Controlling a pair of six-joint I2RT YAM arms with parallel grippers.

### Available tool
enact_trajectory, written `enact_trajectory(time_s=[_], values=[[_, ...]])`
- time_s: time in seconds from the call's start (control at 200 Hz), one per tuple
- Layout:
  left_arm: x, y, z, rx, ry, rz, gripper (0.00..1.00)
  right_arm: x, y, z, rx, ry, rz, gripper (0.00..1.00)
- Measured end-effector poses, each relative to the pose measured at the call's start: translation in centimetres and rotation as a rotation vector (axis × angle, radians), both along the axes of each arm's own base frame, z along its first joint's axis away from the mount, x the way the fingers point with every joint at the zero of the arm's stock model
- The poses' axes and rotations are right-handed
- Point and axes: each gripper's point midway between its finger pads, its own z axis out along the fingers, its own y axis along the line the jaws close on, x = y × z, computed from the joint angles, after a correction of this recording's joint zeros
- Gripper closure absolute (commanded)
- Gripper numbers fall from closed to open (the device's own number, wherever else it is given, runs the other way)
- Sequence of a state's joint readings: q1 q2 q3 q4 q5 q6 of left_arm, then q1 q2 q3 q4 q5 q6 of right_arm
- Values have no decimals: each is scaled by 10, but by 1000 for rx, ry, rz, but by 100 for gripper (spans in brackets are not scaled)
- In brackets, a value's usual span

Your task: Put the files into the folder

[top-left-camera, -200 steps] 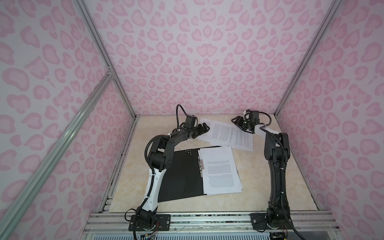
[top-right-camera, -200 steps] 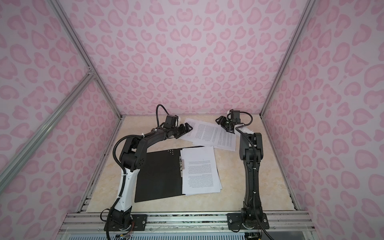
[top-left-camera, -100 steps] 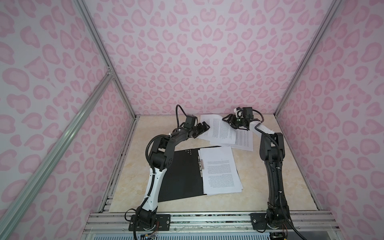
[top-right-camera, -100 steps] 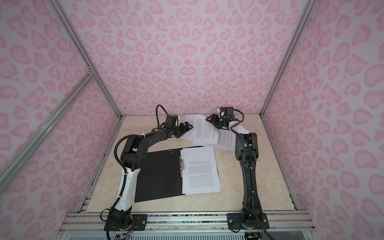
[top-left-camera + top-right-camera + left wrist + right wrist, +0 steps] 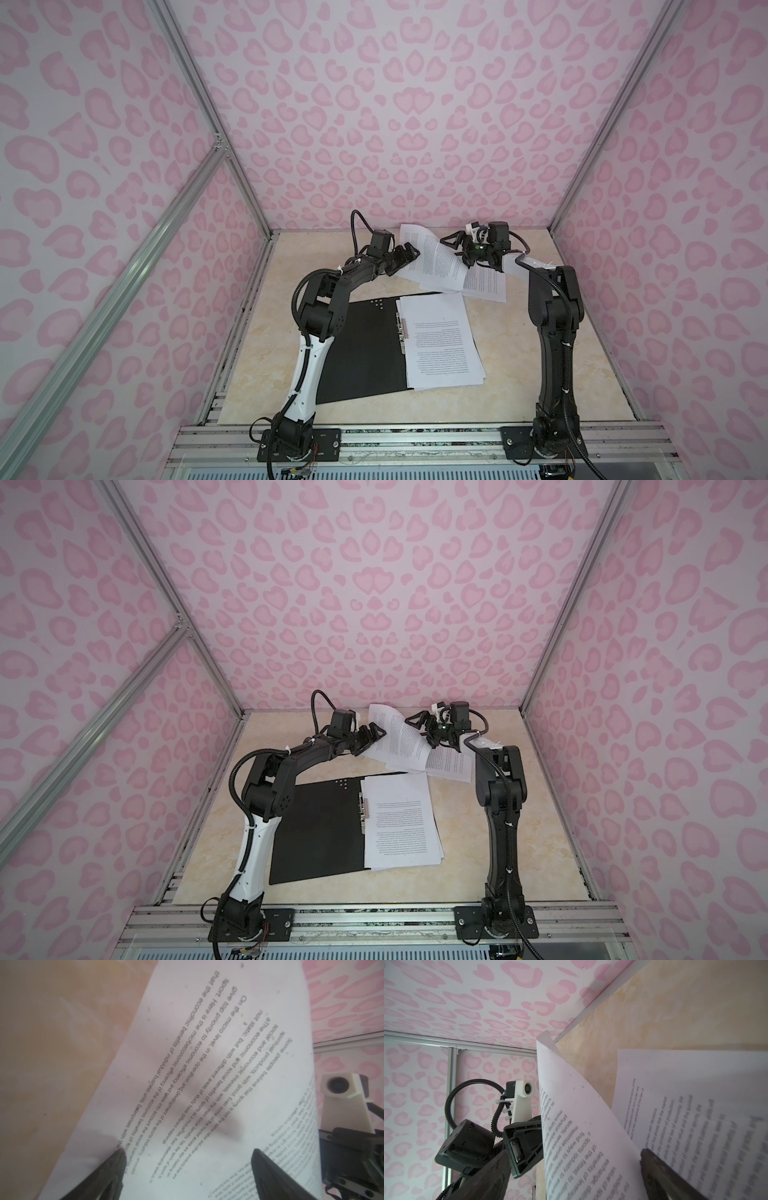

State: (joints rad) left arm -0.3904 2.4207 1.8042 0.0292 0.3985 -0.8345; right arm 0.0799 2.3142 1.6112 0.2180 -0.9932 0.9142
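Observation:
The folder lies open on the table, black inside up, with a metal clip at its spine. A stack of files rests on its right half. Behind it, one printed sheet stands curled up over a flat sheet. My left gripper is open against the curled sheet's left side. On the sheet's right side my right gripper is open too, with the sheet's edge between its spread fingers.
Pink patterned walls with aluminium posts close in the table on three sides, and the back wall is just behind both grippers. A metal rail carrying both arm bases runs along the front edge.
My right gripper has moved left from the back right and its jaws have widened. The back sheet, flat before, now stands curled up. The left arm has stayed in place.

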Motion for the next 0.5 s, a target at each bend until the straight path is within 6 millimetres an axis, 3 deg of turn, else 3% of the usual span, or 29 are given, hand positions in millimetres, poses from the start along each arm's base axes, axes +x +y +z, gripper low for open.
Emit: enact_trajectory(time_s=[0.195, 0.5], values=[[3, 1, 0, -19, 0, 11, 5, -24, -17, -24, 124, 97, -115, 2], [4, 2, -1, -38, 5, 11, 5, -39, -20, 10, 265, 31, -175, 2]])
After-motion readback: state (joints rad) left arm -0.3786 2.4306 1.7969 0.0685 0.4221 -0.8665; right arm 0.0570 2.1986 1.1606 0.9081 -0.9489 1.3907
